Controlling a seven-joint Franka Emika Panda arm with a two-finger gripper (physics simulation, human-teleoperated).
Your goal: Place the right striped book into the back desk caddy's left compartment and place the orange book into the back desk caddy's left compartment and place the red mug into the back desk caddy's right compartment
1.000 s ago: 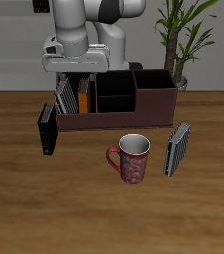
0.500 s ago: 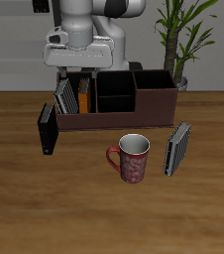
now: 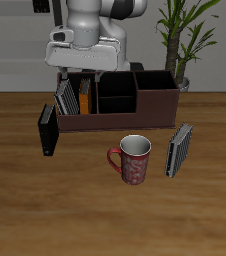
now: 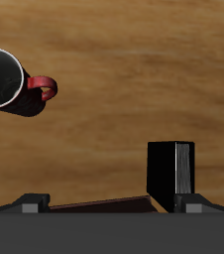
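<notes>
The back desk caddy (image 3: 120, 121) stands at the back of the table. Its left compartment (image 3: 73, 98) holds the right striped book (image 3: 63, 97) and the orange book (image 3: 84, 97), both upright. Its right compartment (image 3: 156, 86) looks empty. The red mug (image 3: 134, 160) stands upright on the table in front of the caddy, and also shows in the wrist view as the red mug (image 4: 7, 79). My gripper (image 3: 83, 74) hangs open above the left compartment, holding nothing. The wrist view shows the gripper (image 4: 112, 203) with its fingers wide apart.
A plain black book (image 3: 48, 130) stands on the table just in front of the caddy's left end; the black book (image 4: 171, 176) also shows in the wrist view. A paler striped book (image 3: 179, 149) stands beside the mug. A potted plant (image 3: 181, 40) rises behind the caddy.
My gripper has moved a little to the right above the caddy's left compartment. The books, mug and caddy have not moved.
</notes>
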